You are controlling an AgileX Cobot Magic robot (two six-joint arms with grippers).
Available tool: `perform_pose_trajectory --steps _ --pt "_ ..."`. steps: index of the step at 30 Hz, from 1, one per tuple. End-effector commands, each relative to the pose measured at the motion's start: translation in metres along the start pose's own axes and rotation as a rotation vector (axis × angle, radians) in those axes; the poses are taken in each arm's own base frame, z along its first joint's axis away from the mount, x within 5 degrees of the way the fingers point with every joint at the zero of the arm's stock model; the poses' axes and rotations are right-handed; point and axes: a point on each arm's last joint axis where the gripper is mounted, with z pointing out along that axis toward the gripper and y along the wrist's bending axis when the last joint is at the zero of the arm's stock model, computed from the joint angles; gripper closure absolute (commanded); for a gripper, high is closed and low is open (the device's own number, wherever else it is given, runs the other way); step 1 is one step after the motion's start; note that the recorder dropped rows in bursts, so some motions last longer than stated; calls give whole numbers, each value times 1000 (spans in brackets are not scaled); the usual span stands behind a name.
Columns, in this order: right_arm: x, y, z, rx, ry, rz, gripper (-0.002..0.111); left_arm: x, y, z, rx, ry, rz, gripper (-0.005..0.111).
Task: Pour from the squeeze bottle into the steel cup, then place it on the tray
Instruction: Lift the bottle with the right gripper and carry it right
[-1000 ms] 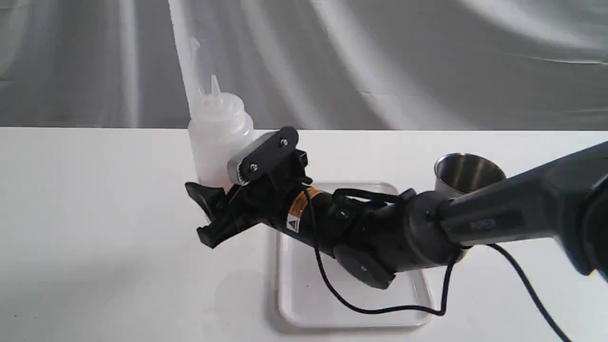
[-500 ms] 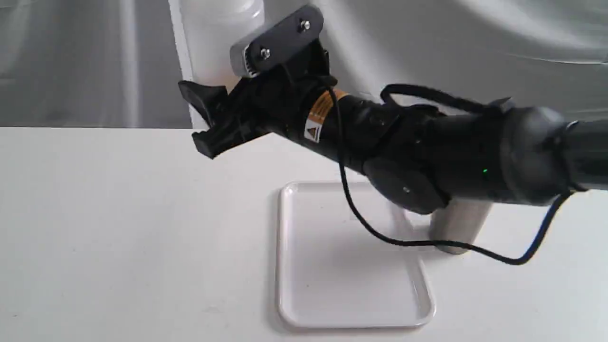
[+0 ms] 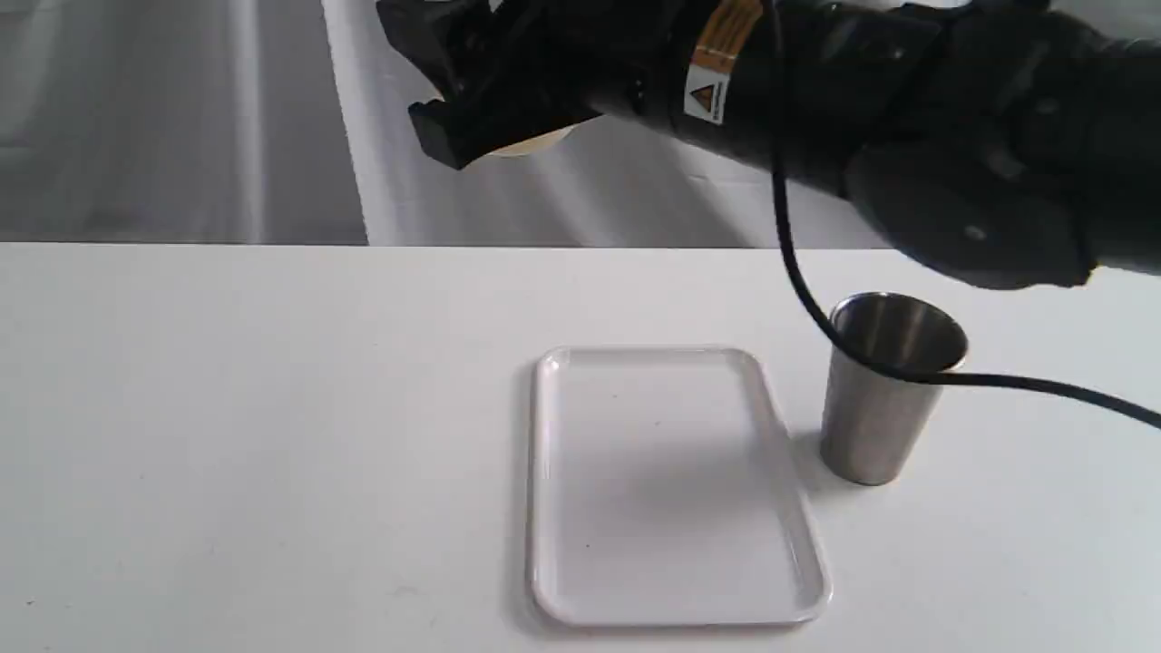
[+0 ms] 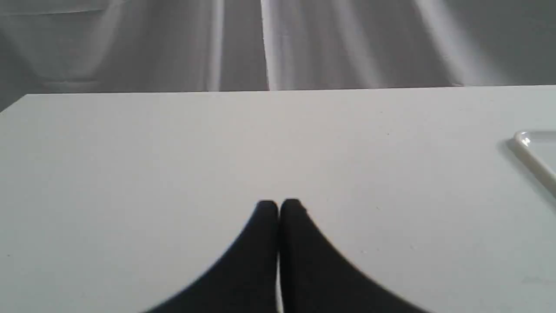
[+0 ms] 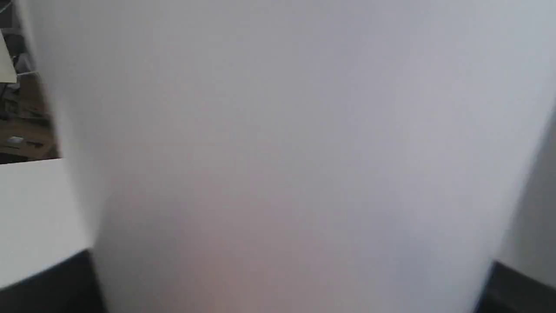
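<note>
The right gripper (image 3: 451,86), high above the white table (image 3: 227,408), clamps the translucent whitish plastic squeeze bottle (image 5: 278,143). The bottle fills the right wrist view, while the exterior view shows only its base. Below, the brushed steel cup (image 3: 875,417) stands just beside the flat white rectangular tray (image 3: 671,508). The left gripper (image 4: 278,208) is pressed closed, empty.

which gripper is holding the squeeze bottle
The right gripper, up high, grips the squeeze bottle, which fills its wrist view; the left gripper is shut on nothing over the table.

Bright, even light, soft shadows under the tray (image 3: 676,608); the right wrist view is blurred, perhaps too close.
</note>
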Motion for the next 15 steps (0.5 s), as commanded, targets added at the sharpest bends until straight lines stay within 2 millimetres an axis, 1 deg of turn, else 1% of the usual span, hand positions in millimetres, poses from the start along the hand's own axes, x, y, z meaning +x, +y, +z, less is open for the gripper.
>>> perform_pose_trajectory --steps 1,8,12,15 --pt "-19 -4 -14 10 -18 7 108 0 0 0 8 -8 1 107" --pt "-34 -9 -33 35 25 -13 108 0 0 0 8 -8 1 107" --pt "-33 -13 -39 81 91 2 108 0 0 0 8 -8 -2 107" --pt "-30 -20 -43 155 156 29 108 0 0 0 8 -8 -2 107"
